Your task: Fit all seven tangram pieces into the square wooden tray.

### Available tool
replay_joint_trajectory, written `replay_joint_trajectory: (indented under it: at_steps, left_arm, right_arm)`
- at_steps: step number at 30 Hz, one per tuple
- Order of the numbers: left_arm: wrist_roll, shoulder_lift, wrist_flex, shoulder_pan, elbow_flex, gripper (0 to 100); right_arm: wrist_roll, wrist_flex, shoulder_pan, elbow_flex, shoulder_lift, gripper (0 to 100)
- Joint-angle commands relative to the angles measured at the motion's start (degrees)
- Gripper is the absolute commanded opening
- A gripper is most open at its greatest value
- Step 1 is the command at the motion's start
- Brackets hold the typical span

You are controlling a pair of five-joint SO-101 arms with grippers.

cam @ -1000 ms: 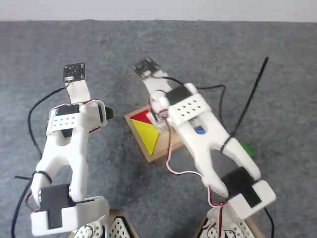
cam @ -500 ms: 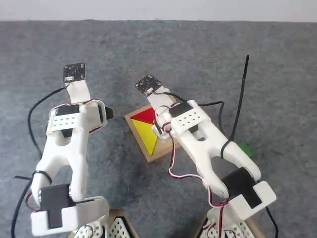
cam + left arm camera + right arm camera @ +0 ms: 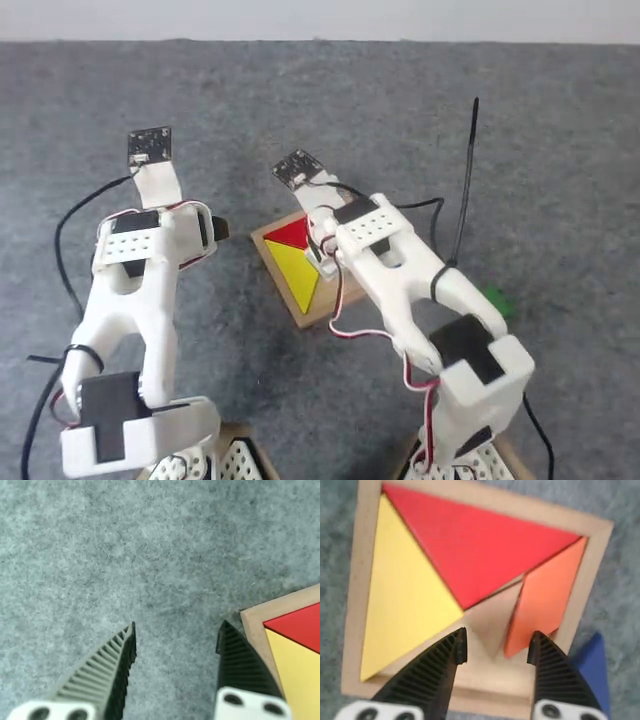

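Note:
The square wooden tray (image 3: 314, 314) lies between the two arms. A red triangle (image 3: 475, 545), a yellow triangle (image 3: 402, 590) and an orange piece (image 3: 545, 595) lie in the tray (image 3: 361, 580), with bare floor between them. My right gripper (image 3: 495, 635) hangs open right over that bare patch, holding nothing. A blue piece (image 3: 592, 665) lies on the carpet just outside the tray's rim. A green piece (image 3: 497, 300) sits on the carpet beside the right arm. My left gripper (image 3: 177, 630) is open over bare carpet, one finger close to the tray's corner (image 3: 255, 630).
Grey carpet covers the whole table. A black cable (image 3: 463, 190) rises beside the right arm. The left arm's black cable (image 3: 65, 235) loops at the far left.
The right arm has drawn back and come lower over the tray, and its black cable swung left. The left arm has not moved.

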Motion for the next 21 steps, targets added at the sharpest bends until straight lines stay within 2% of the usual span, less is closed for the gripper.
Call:
replay_joint_trajectory:
  at_steps: [1,12,18,21]
  left_arm:
    - [-0.62,-0.44,-1.14,0.18,-0.57,25]
    - [-0.62,-0.44,-1.14,0.18,-0.57,25]
    - [-0.62,-0.44,-1.14,0.18,-0.48,25]
    - [-0.62,-0.44,-1.14,0.18,-0.48,25]
  right_arm:
    - [0.35,0.40,0.22,-4.66,3.12,19.8]
    - [0.35,2.33,0.48,-7.03,1.80,19.8]
    - [0.18,11.56,4.18,-5.45,-16.40,19.8]
    - [1.67,16.48,8.48,0.18,-27.30,19.8]
